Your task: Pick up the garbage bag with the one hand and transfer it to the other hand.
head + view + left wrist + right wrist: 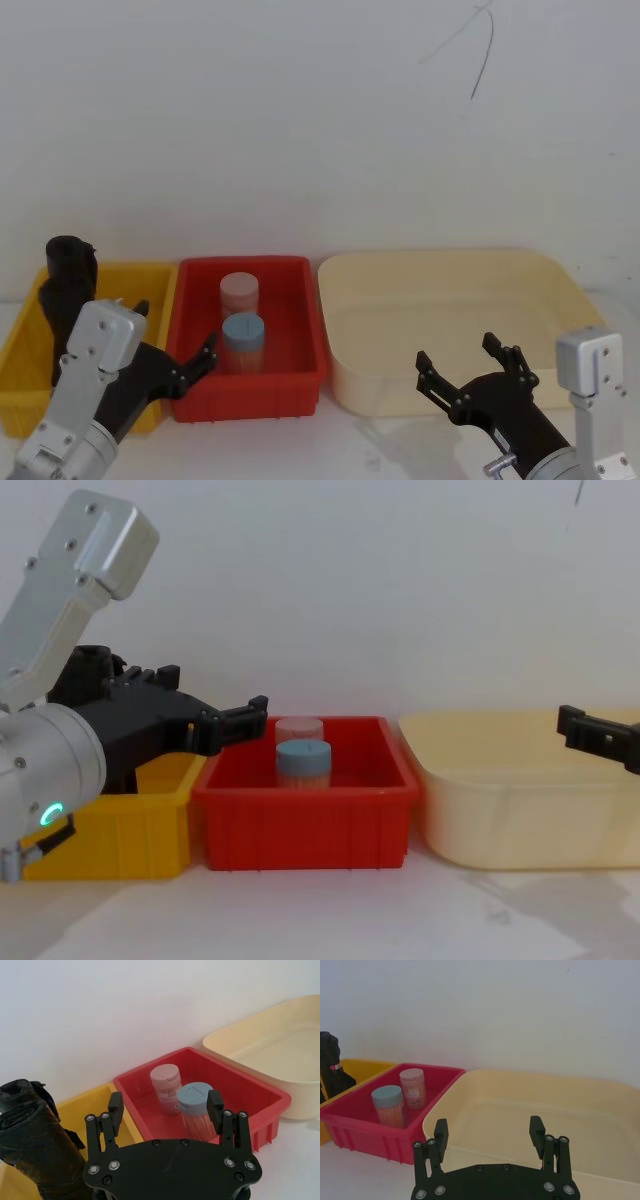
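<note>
Garbage bag [37, 1152], a black glossy roll, stands in yellow bin [18, 370] just left of red bin [300, 385], not gripped. Left end effector [178, 330] hovers at red bin's left edge, fingers spread wide, empty. Right end effector [456, 352] hovers right of red bin, before cream tub [440, 262], also wide, empty. Blue-capped jar [243, 340] and pink-capped jar [239, 290] stand in red bin.

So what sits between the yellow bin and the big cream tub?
A red bin holding a pink-capped jar and a blue-capped jar, seen in the head view.
</note>
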{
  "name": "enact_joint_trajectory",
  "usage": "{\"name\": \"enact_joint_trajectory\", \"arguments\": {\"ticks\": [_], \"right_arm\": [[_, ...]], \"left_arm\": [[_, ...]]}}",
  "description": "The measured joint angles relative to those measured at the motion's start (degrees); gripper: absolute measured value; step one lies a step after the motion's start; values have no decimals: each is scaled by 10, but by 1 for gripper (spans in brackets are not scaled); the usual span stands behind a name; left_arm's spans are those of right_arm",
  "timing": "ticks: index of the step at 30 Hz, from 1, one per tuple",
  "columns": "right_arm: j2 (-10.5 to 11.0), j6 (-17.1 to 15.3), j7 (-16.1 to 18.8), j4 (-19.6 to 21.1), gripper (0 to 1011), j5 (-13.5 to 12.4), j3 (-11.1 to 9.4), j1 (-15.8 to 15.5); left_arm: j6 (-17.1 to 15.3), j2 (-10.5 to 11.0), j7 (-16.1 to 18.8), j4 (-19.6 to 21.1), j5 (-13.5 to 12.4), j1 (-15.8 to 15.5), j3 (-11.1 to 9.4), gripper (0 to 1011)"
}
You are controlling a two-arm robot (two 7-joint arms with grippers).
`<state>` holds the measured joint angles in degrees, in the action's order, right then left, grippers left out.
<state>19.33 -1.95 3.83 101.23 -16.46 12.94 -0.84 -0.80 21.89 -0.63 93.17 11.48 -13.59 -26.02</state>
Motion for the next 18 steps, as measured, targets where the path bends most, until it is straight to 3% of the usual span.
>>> {"name": "enact_joint_trajectory", "arguments": {"ticks": [18], "right_arm": [[0, 0, 0, 0, 1000, 0, 0, 0]], "left_arm": [[0, 0, 0, 0, 0, 0, 0, 1000]]}}
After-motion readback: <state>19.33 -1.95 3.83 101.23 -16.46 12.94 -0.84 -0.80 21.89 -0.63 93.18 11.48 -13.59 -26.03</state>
